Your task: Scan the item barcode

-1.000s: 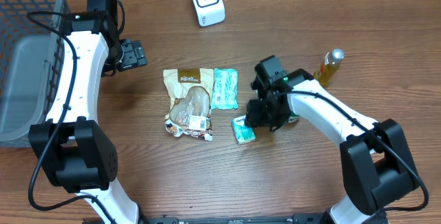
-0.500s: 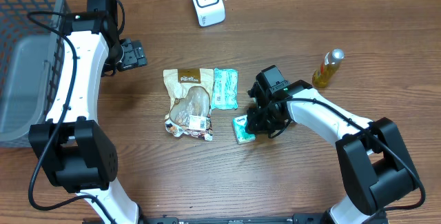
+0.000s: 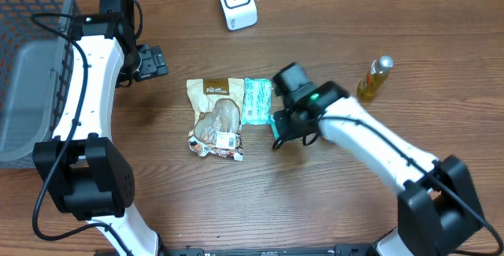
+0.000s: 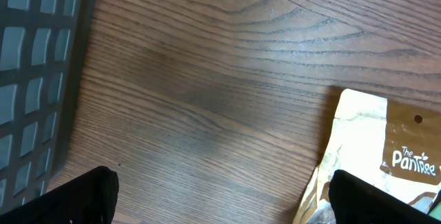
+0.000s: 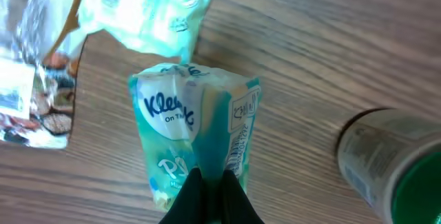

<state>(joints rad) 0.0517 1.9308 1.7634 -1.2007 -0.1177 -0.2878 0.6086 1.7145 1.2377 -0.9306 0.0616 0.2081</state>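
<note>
Right wrist view first: your right gripper (image 5: 210,195) is clenched on the lower end of the Kleenex tissue pack (image 5: 189,124), dark fingertips pinched tight together, the logo side facing the camera. Just past the pack you can see a teal packet (image 5: 148,10), and to the right a green-capped bottle (image 5: 386,165) stands on the table (image 5: 310,58).

From overhead, compare with a second ago. Then the pack lay flat on the wood below the teal packet, with your jaws half apart above it. Now the jaws have closed, and the arm has swung up and left. The pack shows only as a thin teal edge under the gripper (image 3: 277,130), just beside the teal packet (image 3: 257,100) and near the brown Pantree pouch (image 3: 214,118).

Farther out, nothing has shifted. The yellow bottle (image 3: 376,77) stands well to the right, the scanner (image 3: 236,1) sits at the far edge, and your left gripper (image 3: 153,61) hangs spread wide between the pouch and the basket (image 3: 31,59).
</note>
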